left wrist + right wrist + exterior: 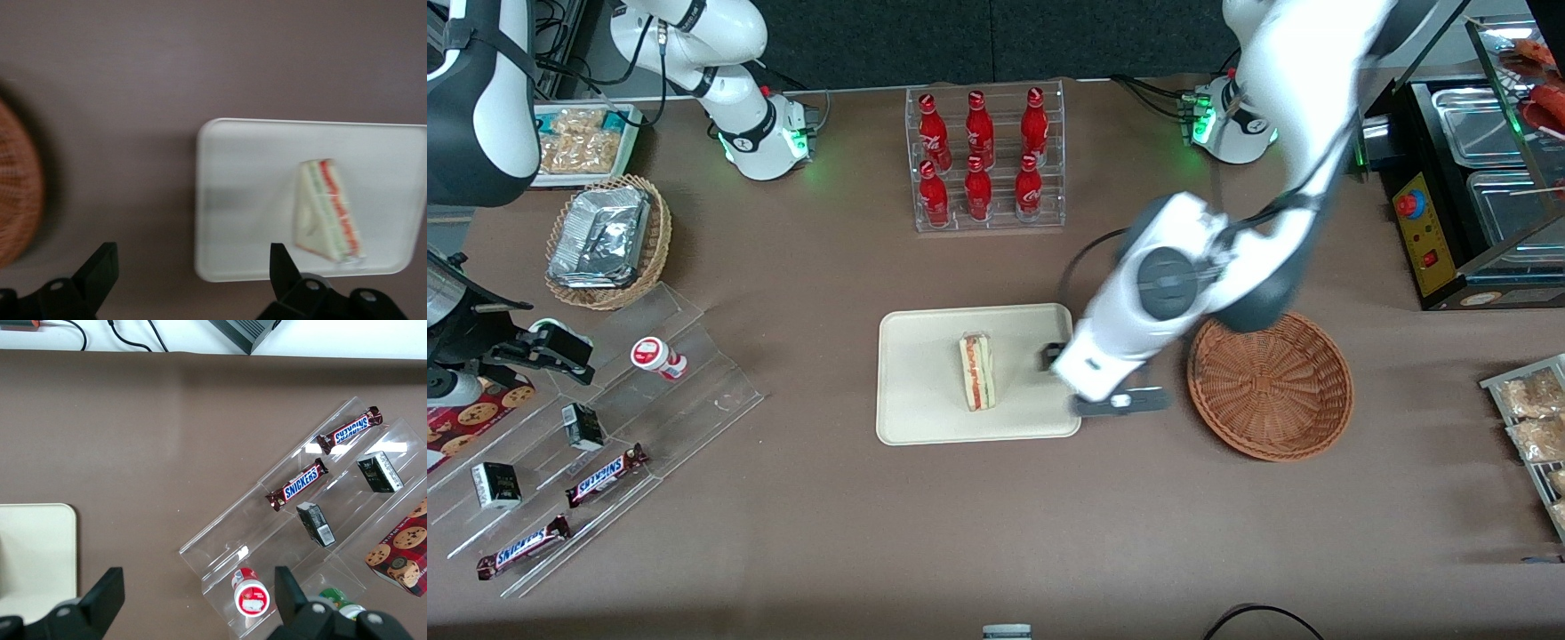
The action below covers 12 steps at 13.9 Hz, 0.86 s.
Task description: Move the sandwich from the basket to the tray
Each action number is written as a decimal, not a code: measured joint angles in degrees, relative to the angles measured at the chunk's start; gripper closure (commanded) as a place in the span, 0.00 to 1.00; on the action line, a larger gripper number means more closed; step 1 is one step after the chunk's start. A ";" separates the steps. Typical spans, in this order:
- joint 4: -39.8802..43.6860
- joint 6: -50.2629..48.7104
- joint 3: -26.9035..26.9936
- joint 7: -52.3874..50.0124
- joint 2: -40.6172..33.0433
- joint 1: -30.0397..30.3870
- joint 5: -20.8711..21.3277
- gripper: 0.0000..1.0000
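Note:
The sandwich (pixel 977 372), a white wedge with red and green filling, lies on the cream tray (pixel 916 391), near its middle. It also shows in the left wrist view (pixel 327 212) on the tray (pixel 247 200). The round reddish-brown basket (pixel 1270 384) stands beside the tray toward the working arm's end and looks empty; its rim shows in the wrist view (pixel 17 193). My left gripper (pixel 1063 378) hangs above the tray's edge nearest the basket. It is open and empty (pixel 191 257).
A clear rack of red bottles (pixel 984 160) stands farther from the front camera than the tray. A tan wicker basket with foil packs (pixel 607 240) and a clear stepped rack with snack bars (pixel 596 427) are toward the parked arm's end. Bagged snacks (pixel 1534 418) lie at the working arm's end.

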 measured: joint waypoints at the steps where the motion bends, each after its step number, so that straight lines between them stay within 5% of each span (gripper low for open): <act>1: -4.92 0.02 0.03 3.28 -4.04 3.06 -0.20 0.00; 7: -23.83 -2.26 0.55 23.15 -22.71 19.67 -1.52 0.00; 12: -15.63 -18.32 0.83 25.56 -29.21 24.94 -2.18 0.00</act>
